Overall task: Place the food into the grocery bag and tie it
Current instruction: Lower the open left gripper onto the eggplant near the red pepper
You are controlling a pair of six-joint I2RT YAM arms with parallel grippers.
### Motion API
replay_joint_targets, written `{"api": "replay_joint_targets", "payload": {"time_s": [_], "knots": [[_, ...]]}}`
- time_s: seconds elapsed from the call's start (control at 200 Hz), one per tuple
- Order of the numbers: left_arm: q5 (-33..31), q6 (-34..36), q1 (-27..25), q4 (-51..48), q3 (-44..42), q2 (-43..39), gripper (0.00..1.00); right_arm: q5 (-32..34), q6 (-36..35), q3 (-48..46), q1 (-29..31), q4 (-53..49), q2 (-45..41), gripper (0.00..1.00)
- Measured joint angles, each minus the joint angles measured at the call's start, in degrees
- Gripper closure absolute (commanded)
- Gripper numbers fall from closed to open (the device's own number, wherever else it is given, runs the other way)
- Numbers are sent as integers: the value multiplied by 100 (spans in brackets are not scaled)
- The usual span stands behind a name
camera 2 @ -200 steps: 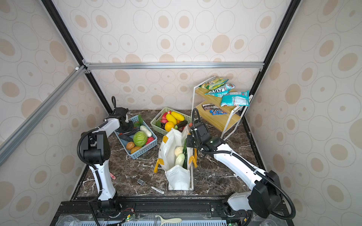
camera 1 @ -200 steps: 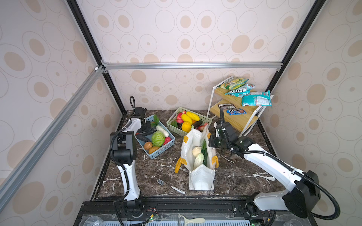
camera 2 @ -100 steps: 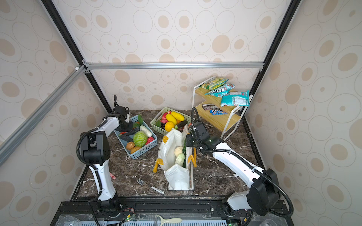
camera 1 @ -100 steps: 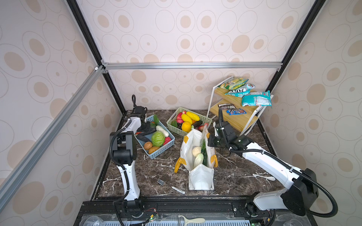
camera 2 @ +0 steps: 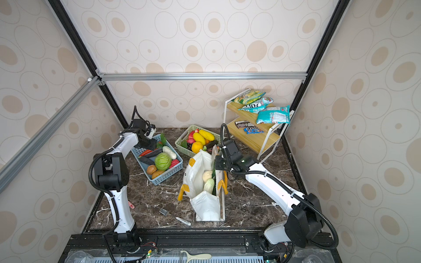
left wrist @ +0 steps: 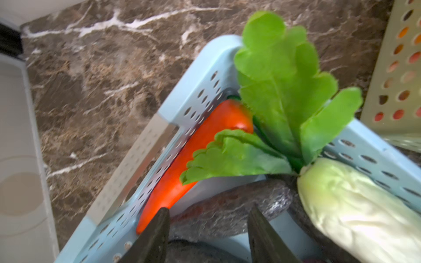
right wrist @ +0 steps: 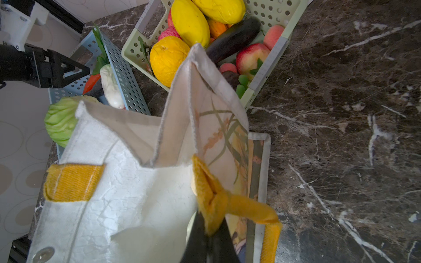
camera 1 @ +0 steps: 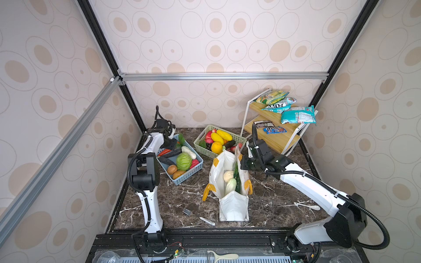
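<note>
Dark brown marble desk (camera 1: 273,205), read as a clock in a top view, 12 at the back wall.

Your right arm (camera 1: 303,184) comes in from 4 o'clock. Its jaws are pinched tight on the yellow-orange strap handle (right wrist: 214,200) at the right rim of the bag.

Your left arm (camera 1: 150,198) stands at 8 and reaches to 10. Its jaws stand partly apart and grip nothing, tips low over a dark knobbly vegetable (left wrist: 227,205).

The large white canvas tote with yellow corner patches (camera 1: 233,207) stands open at centre, running toward 6.

The tilted wooden shelf rack on a white frame (camera 1: 280,139) is at 2, with shiny packets on it.

The blue plastic lattice basket (camera 1: 189,176) is at 10, and the green plastic lattice basket (camera 1: 201,137) at 12.

Inside the tote are a beige knobbly ball (camera 1: 228,175), a pale white-green cabbage (camera 1: 231,185) just below it and a long dark green cucumber (camera 1: 238,180) along the right wall.

In the blue basket's far corner a red-orange pepper (left wrist: 205,145) lies against the wall. A green leaf (left wrist: 278,91) overlaps it and pokes over the rim.
</note>
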Motion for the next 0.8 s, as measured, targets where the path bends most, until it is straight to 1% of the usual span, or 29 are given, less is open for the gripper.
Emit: {"api": "replay_joint_targets", "payload": {"time_s": [0.155, 0.395, 0.64, 0.8], "knots": [[28, 149, -59, -87, -17, 219, 44, 31, 13, 24, 0, -42, 0, 100], [20, 247, -63, 44, -188, 192, 42, 35, 11, 98, 0, -164, 2, 100], [-42, 251, -83, 0, -208, 160, 43, 33, 11, 120, 0, -188, 11, 100], [-24, 262, -85, -98, -273, 2, 46, -17, 11, 203, 0, -203, 96, 100]]}}
